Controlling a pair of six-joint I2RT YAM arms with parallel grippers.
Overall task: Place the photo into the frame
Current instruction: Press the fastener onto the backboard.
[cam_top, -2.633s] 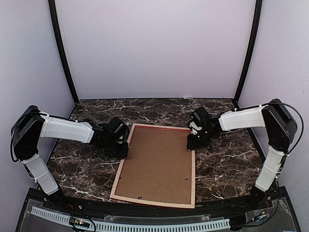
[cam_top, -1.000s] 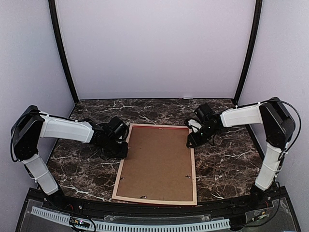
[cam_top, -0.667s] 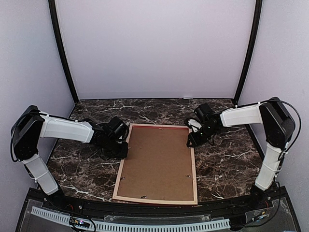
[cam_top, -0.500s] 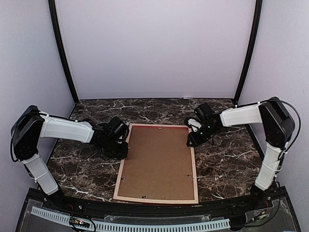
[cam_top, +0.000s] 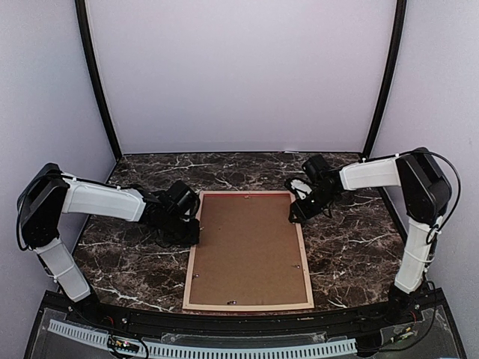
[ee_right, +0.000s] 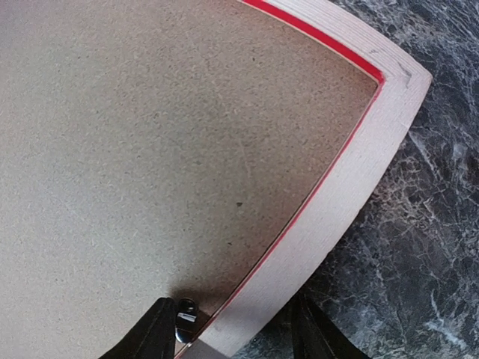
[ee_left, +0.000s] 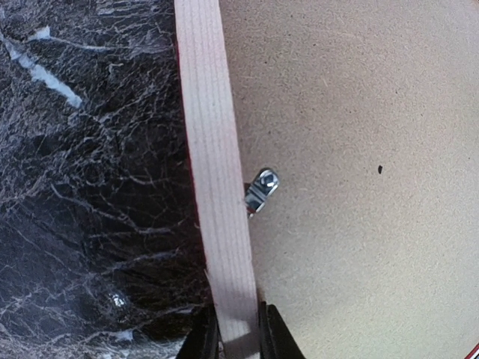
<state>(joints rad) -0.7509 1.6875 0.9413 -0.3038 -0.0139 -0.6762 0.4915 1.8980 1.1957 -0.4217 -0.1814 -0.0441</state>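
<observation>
The frame [cam_top: 247, 307] lies face down on the table, pale wood back up, with a brown backing board [cam_top: 247, 247] filling it. My left gripper [cam_top: 193, 228] is shut on the frame's left rail [ee_left: 213, 187], one finger on each side of the wood [ee_left: 238, 340]. My right gripper [cam_top: 294, 217] straddles the right rail [ee_right: 352, 179] near the far right corner. It [ee_right: 238, 333] stands open, its jaws wider than the rail, and a thin red edge shows inside the wood. The photo is hidden.
Small metal turn clips [ee_left: 262, 188] hold the backing board [ee_left: 359, 187]; one [ee_right: 185, 310] sits beside my right gripper's inner finger. The dark marble table [cam_top: 127, 254] surrounds the frame. Plain walls and black posts close in the back and sides.
The frame has swung round, its near end moving right, and now lies squarer to the table. My right gripper has moved slightly farther back and its jaws have widened. The left gripper has kept its grip.
</observation>
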